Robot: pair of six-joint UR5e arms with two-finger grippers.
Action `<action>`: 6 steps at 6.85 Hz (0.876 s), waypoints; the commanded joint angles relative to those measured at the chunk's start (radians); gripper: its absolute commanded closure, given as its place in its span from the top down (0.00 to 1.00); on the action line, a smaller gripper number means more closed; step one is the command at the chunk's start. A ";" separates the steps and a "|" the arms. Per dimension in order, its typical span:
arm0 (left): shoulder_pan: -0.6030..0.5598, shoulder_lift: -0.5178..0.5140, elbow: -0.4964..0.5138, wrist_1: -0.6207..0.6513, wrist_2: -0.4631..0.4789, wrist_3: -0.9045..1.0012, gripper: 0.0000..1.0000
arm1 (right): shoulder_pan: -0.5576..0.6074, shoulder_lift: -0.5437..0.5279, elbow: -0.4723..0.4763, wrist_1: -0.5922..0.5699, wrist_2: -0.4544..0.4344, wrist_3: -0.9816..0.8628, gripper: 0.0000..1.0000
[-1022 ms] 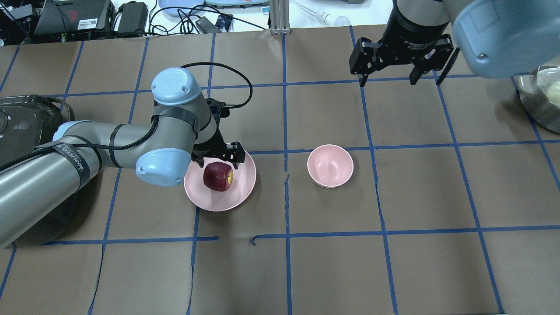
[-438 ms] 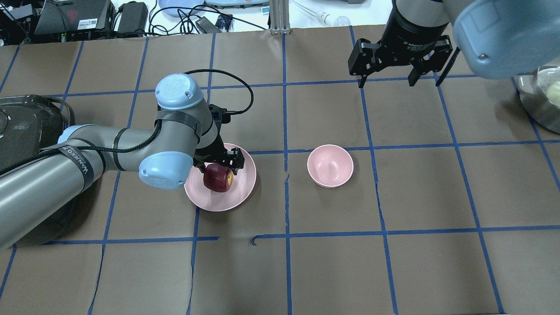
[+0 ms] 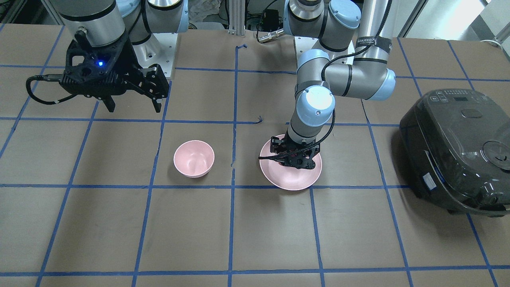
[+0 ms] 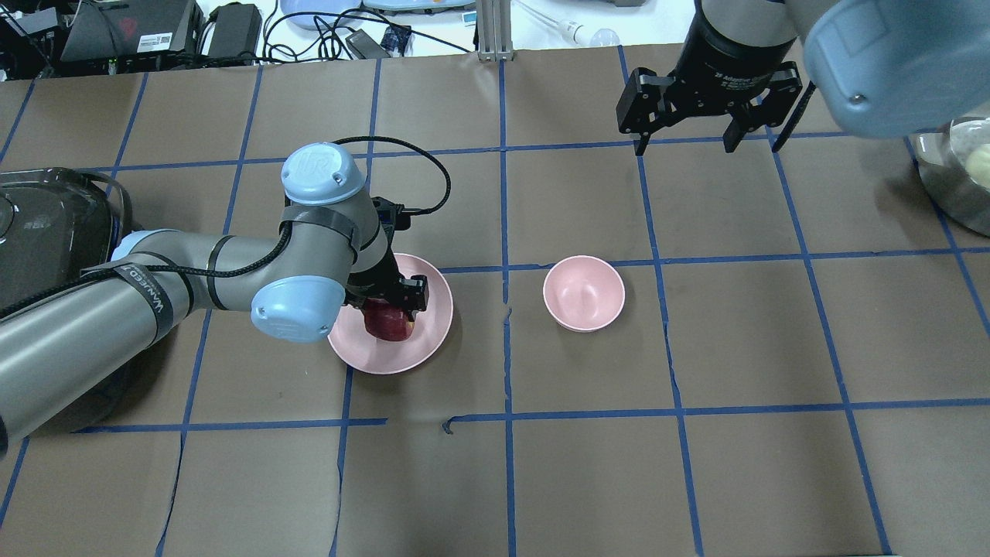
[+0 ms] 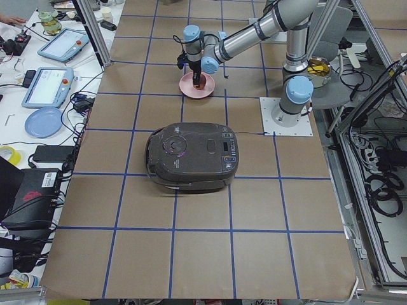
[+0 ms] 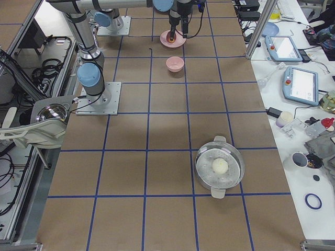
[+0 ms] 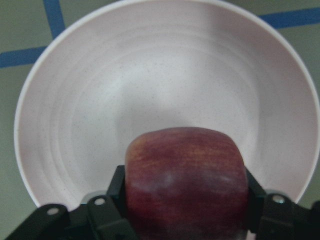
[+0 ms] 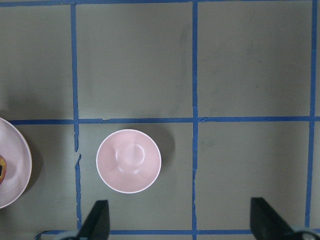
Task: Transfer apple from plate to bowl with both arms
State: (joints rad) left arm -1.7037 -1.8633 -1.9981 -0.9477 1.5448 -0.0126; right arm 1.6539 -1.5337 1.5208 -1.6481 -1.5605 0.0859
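Observation:
The dark red apple (image 4: 390, 326) sits on the flat pink plate (image 4: 431, 329), left of the table's centre. My left gripper (image 4: 387, 305) is lowered over it, closed on it, one finger on each side of the apple. The left wrist view shows the apple (image 7: 186, 180) filling the gap between the black fingers (image 7: 107, 210), with the plate (image 7: 165, 75) behind. The front view hides the apple behind the gripper (image 3: 295, 158). The empty pink bowl (image 4: 583, 293) stands to the plate's right. My right gripper (image 4: 688, 143) is open and empty, high over the far right of the table, and the bowl (image 8: 128, 161) shows in its wrist view.
A black rice cooker (image 4: 39, 224) stands at the table's left edge beside my left arm. A metal pot (image 4: 955, 170) with a pale round thing inside is at the far right edge. Cables and devices lie beyond the far table edge.
My left gripper has moved down and towards the apple, from just behind it to around it. The apple, plate, bowl and right arm have not moved.

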 commanded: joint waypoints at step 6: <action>-0.224 -0.016 0.214 -0.013 -0.164 -0.486 0.00 | 0.000 -0.002 -0.001 0.001 0.003 0.000 1.00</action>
State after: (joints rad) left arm -1.8896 -1.8701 -1.8128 -0.9616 1.4245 -0.4222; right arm 1.6541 -1.5355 1.5202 -1.6477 -1.5588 0.0859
